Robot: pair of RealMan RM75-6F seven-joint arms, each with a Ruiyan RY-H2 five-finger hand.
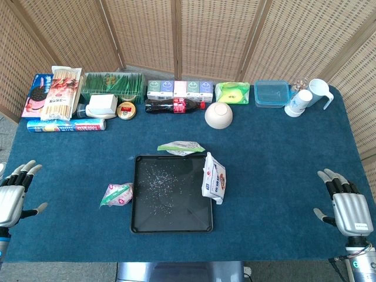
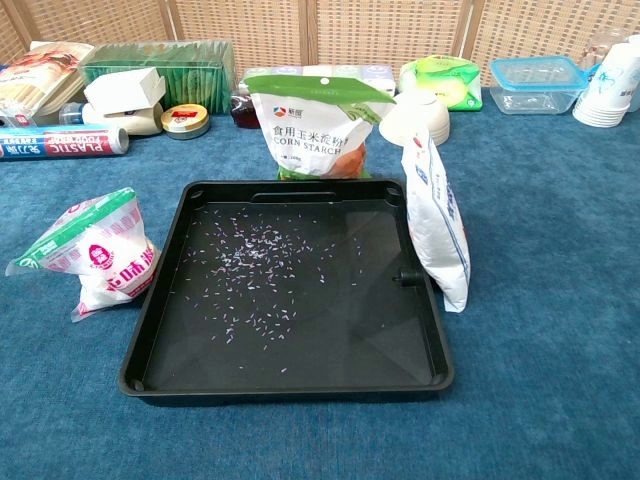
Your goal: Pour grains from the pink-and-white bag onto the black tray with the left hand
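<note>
The pink-and-white bag (image 1: 117,194) (image 2: 95,253) stands on the blue cloth just left of the black tray (image 1: 141,223) (image 2: 150,345), its top crumpled. Scattered grains (image 1: 157,183) (image 2: 262,262) lie across the tray floor, mostly in its upper left half. My left hand (image 1: 14,191) hovers at the far left table edge, fingers spread, holding nothing, well away from the bag. At the far right edge my right hand (image 1: 346,202) is also spread and empty. Neither hand shows in the chest view.
A white-and-blue bag (image 1: 214,178) (image 2: 438,222) leans on the tray's right rim. A corn starch bag (image 1: 181,147) (image 2: 318,125) stands behind the tray. Boxes, a cola bottle (image 1: 174,106), a bowl (image 1: 219,114), a container (image 1: 272,93) and cups line the back.
</note>
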